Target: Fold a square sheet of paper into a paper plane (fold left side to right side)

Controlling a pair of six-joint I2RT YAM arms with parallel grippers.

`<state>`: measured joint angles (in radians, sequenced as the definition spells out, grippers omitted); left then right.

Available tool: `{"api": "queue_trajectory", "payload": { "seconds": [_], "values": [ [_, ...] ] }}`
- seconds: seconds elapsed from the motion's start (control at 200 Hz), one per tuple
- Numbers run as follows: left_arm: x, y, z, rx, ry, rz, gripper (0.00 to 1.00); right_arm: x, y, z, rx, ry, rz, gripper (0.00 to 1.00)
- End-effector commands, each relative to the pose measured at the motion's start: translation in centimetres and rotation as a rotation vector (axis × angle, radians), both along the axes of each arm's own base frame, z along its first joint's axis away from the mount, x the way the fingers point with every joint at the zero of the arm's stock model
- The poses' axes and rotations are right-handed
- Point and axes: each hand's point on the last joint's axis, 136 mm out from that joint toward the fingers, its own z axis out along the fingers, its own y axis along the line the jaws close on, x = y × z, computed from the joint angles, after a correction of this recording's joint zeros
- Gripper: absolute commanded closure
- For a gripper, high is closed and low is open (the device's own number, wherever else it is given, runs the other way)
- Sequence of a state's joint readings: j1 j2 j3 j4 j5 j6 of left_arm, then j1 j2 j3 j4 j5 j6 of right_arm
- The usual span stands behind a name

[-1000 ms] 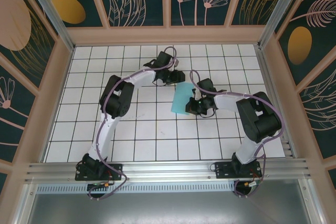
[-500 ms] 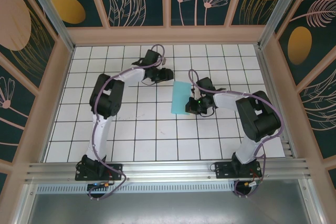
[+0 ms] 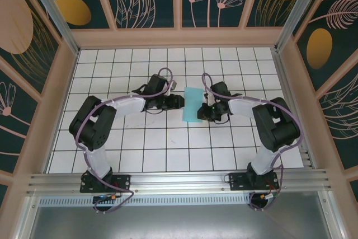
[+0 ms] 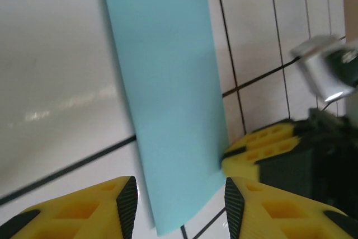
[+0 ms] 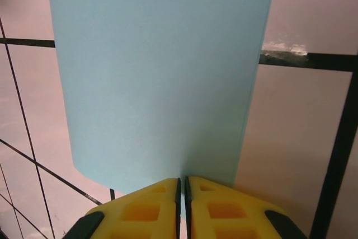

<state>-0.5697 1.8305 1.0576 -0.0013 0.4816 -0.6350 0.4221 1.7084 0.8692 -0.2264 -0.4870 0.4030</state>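
Note:
The square sheet of paper [image 3: 193,104] is light turquoise and lies folded into a narrow upright strip near the table's middle. My right gripper [image 3: 203,110] is at the strip's right edge. In the right wrist view its yellow fingers [image 5: 151,205] are slightly open over the paper's [image 5: 156,71] near edge, with the sheet beneath them. My left gripper [image 3: 178,102] hovers at the strip's left side, open. In the left wrist view the paper's [image 4: 168,82] lower corner lies between its spread black pads [image 4: 126,205], apart from both. The right gripper's fingers [image 4: 263,144] show just beyond.
The white gridded tabletop [image 3: 168,144] is walled by wooden frames with a metal rail [image 3: 179,182] along the near edge. Both arms bend inward, with the left elbow [image 3: 89,127] out to the left and the right elbow [image 3: 277,124] to the right.
My left gripper has moved from the paper's far end round to its left side, and its elbow has swung left and nearer. The paper has settled flatter. The right gripper has stayed put.

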Motion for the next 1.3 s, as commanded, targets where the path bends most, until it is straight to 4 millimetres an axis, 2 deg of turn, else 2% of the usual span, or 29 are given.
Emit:
{"api": "queue_trajectory", "payload": {
  "seconds": [0.0,0.06,0.16,0.3,0.405,0.661,0.801,1.041,1.296],
  "values": [
    [0.8,0.6,2.2,-0.029,-0.058,0.046,0.52,1.2,-0.7,3.9,0.083,-0.083,-0.023,0.73],
    [0.3,0.6,2.0,-0.034,-0.049,0.046,0.52,1.6,-1.5,4.4,0.097,-0.097,-0.046,0.68],
    [-0.3,0.6,1.7,-0.036,-0.043,0.046,0.5,1.8,-2.4,4.2,0.108,-0.093,-0.077,0.62],
    [-0.3,0.3,1.6,-0.048,-0.049,0.047,0.49,1.7,-1.9,3.6,0.16,-0.053,-0.083,0.56],
    [-0.4,0.1,1.4,-0.045,-0.046,0.042,0.49,1.7,-1.6,2.7,0.174,-0.015,-0.094,0.56],
    [-0.2,0.2,2.5,-0.028,-0.115,0.025,0.49,2.0,-1.0,1.4,0.19,0.042,-0.114,0.56],
    [-0.3,0.3,2.5,-0.017,-0.117,0.026,0.48,1.9,-0.7,0.7,0.189,0.066,-0.109,0.56],
    [-0.3,0.5,2.5,-0.005,-0.128,0.022,0.48,2.1,0.0,0.2,0.192,0.08,-0.099,0.56],
    [-0.2,1.0,2.0,0.033,-0.139,0.024,0.48,2.5,0.4,0.9,0.211,0.07,-0.095,0.57]
  ]
}}
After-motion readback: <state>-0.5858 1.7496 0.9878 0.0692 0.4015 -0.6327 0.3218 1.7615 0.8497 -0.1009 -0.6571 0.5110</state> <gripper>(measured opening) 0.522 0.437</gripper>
